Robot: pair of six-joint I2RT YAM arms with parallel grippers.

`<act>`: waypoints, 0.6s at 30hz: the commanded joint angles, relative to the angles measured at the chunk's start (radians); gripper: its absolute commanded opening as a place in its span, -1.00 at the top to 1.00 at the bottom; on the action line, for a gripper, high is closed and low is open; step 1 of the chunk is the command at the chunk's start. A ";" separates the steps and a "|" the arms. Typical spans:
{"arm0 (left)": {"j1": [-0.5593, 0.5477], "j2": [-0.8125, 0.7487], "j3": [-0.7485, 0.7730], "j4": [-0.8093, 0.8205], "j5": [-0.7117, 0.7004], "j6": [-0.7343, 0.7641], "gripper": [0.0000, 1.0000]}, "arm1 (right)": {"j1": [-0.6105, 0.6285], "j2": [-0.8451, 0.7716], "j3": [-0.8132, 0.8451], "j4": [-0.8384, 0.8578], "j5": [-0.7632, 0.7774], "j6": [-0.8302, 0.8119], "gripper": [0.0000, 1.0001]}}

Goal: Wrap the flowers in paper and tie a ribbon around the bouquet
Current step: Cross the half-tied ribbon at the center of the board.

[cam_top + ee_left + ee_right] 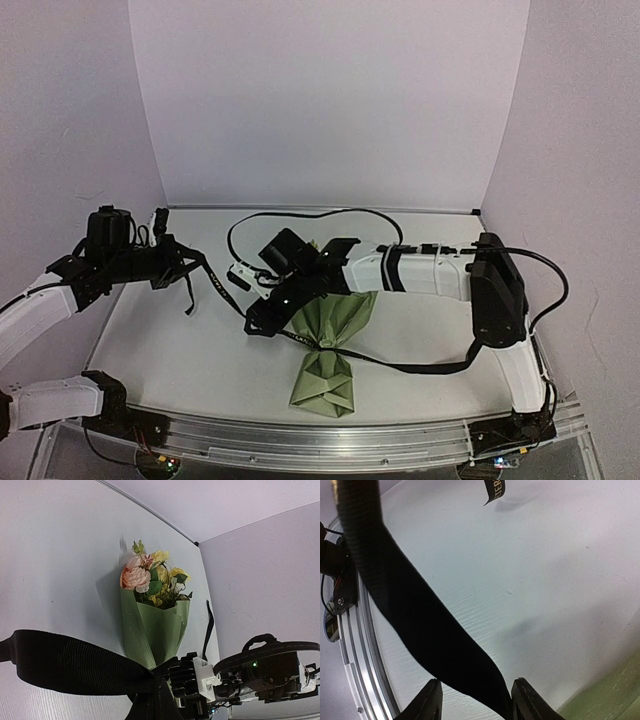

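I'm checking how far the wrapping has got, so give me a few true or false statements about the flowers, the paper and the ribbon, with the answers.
1. The flowers sit inside the green paper. True.
2. The bouquet stands upright in a vase. False: it lies flat on the table.
3. The left pincer is shut on the ribbon. True.
4. The right pincer is clamped on the paper. False: its fingers stand apart, with the ribbon running between them.
5. The ribbon is red. False: it is black.
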 commanded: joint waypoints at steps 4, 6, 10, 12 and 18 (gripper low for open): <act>-0.004 -0.029 0.051 -0.019 -0.015 0.017 1.00 | 0.009 0.026 0.069 -0.039 0.108 -0.014 0.23; -0.004 -0.032 0.048 -0.027 -0.021 0.019 1.00 | 0.009 0.021 0.070 -0.042 0.133 -0.014 0.44; -0.004 -0.034 0.030 -0.038 -0.041 0.021 1.00 | 0.009 0.002 0.068 -0.052 0.165 -0.014 0.98; -0.004 -0.032 0.011 -0.038 -0.060 0.019 1.00 | 0.008 -0.017 0.055 -0.060 0.172 -0.010 1.00; -0.004 -0.012 -0.091 0.009 -0.138 0.012 0.99 | 0.008 -0.141 -0.076 -0.061 0.231 0.026 1.00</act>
